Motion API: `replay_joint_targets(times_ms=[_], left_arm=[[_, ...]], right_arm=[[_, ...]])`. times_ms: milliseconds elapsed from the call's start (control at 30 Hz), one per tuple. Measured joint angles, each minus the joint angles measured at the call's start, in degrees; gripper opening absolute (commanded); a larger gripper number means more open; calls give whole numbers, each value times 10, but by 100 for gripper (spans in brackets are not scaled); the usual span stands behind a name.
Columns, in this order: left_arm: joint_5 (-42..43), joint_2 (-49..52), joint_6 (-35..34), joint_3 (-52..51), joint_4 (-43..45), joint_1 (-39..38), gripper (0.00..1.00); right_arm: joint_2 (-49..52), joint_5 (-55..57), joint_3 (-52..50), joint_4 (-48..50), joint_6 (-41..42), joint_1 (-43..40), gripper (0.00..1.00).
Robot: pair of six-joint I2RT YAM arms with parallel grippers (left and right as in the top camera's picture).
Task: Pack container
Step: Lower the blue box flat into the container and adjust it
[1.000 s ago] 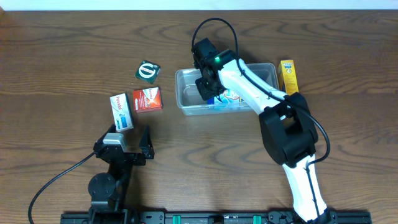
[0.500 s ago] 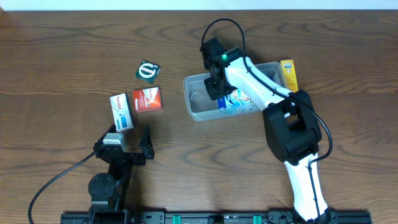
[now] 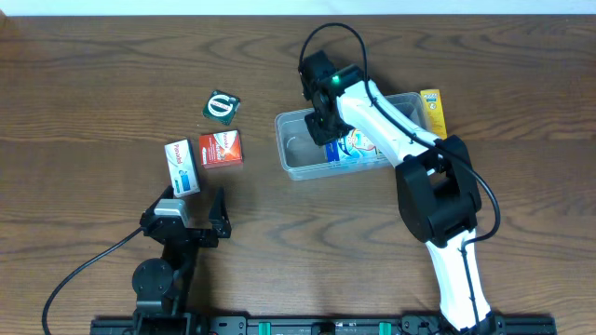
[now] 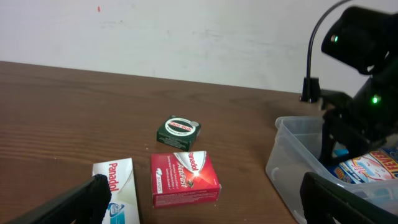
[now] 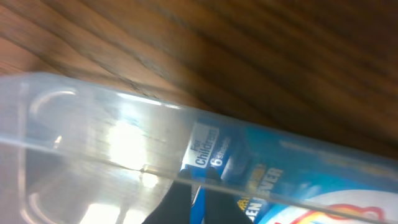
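Note:
The clear plastic container (image 3: 296,151) lies right of centre, slightly askew, with a blue medicine box (image 3: 359,149) inside. My right gripper (image 3: 324,127) reaches down inside it, at the blue box's left end; in the right wrist view (image 5: 194,194) its two fingers are nearly shut inside the container, at the end of the blue box (image 5: 280,180). My left gripper (image 3: 189,207) is open and empty near the front left. In the left wrist view (image 4: 200,210) its fingers frame a red box (image 4: 185,178); the container (image 4: 291,163) is to the right.
A green box (image 3: 221,105), the red box (image 3: 221,148) and a white Panadol box (image 3: 182,166) lie left of the container. A yellow box (image 3: 430,112) lies against its right end. The green box (image 4: 178,130) and white box (image 4: 115,190) also show in the left wrist view.
My right gripper has dragged the container a little to the right and turned it slightly askew, and is still moving. The left arm has not moved.

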Motion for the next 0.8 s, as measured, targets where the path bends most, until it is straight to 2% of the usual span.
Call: replay_joint_targets(times_ms=[367, 800], left_arm=[[0, 0, 0, 0, 0, 0, 98], [0, 0, 0, 0, 0, 0, 98]], right_arm=[[0, -5, 21, 3, -10, 40, 45], [0, -8, 22, 70, 10, 64, 49]])
